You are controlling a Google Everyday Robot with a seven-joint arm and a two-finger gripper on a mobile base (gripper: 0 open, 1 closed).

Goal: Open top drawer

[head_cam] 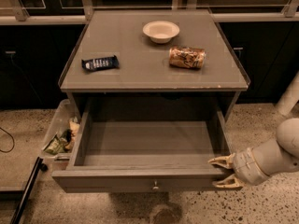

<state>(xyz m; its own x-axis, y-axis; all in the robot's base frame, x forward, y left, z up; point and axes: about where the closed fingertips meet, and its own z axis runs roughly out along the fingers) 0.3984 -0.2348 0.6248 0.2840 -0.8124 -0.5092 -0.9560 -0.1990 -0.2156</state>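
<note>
The top drawer (140, 181) of the grey cabinet is pulled far out, showing a deep plain grey interior with nothing in it. A small round metal knob (155, 186) sits at the centre of its front. My gripper (225, 171) is at the drawer's front right corner, at the level of the front panel's top edge. Its two pale fingers (219, 161) are spread apart, one above the other, with nothing between them but the corner of the drawer front.
On the cabinet top (135, 73) lie a white bowl (160, 31), a crushed brown drink can (187, 57) and a dark blue wrapped bar (99, 63). A clear bin of litter (60, 139) stands on the floor at the left. A dark pole (25, 190) leans at the lower left.
</note>
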